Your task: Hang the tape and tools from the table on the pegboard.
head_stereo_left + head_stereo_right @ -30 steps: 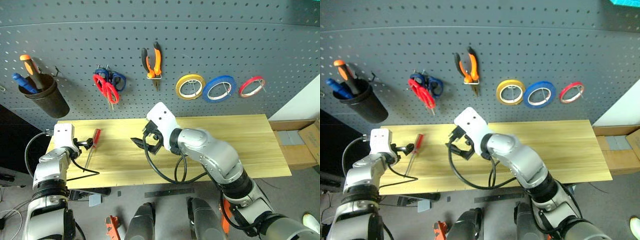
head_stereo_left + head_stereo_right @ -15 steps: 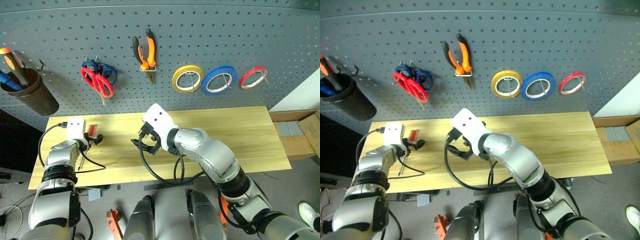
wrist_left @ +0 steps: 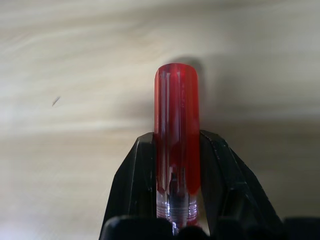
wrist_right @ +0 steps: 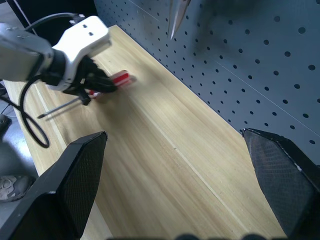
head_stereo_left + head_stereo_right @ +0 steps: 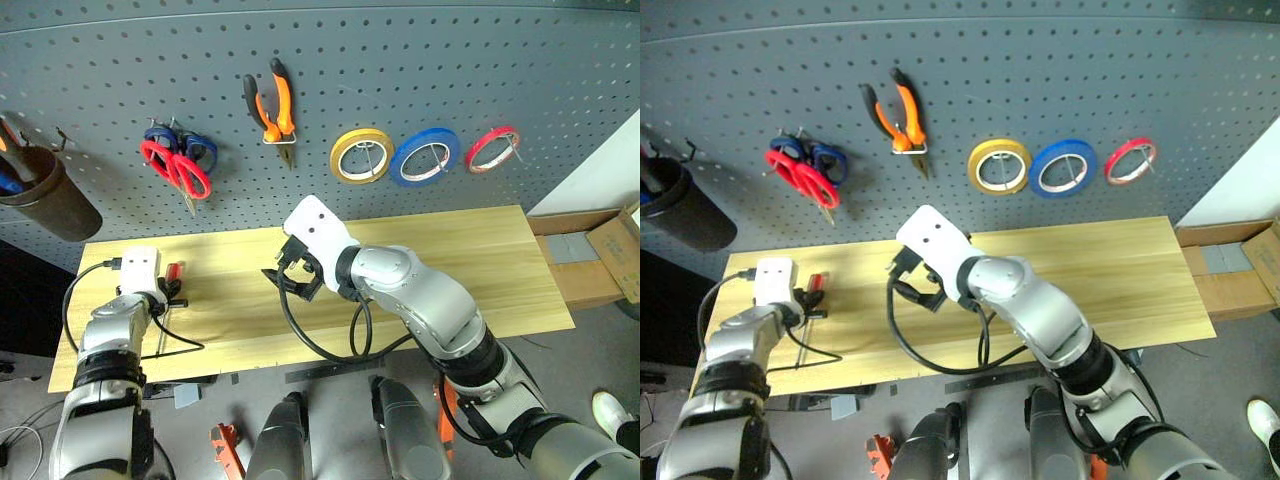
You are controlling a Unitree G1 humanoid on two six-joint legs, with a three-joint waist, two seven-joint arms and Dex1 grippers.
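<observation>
Left wrist view: left gripper (image 3: pixel 177 165) has its black fingers (image 3: pixel 135 175) pressed on either side of the screwdriver (image 3: pixel 176 130), on its clear red handle.
Where: screwdriver lies flat at the left end of the table (image 5: pixel 480 270), below the pegboard (image 5: pixel 400 60).
Handling: likely light, stiff, smooth plastic that could slip or pivot; mid-handle looks the better hold than the thin shaft.
Right gripper (image 4: pixel 175 185): fingers spread wide, holding nothing, above mid-table.

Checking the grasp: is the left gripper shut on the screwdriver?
Yes. Both fingers press the screwdriver's red handle, left gripper over the table.
</observation>
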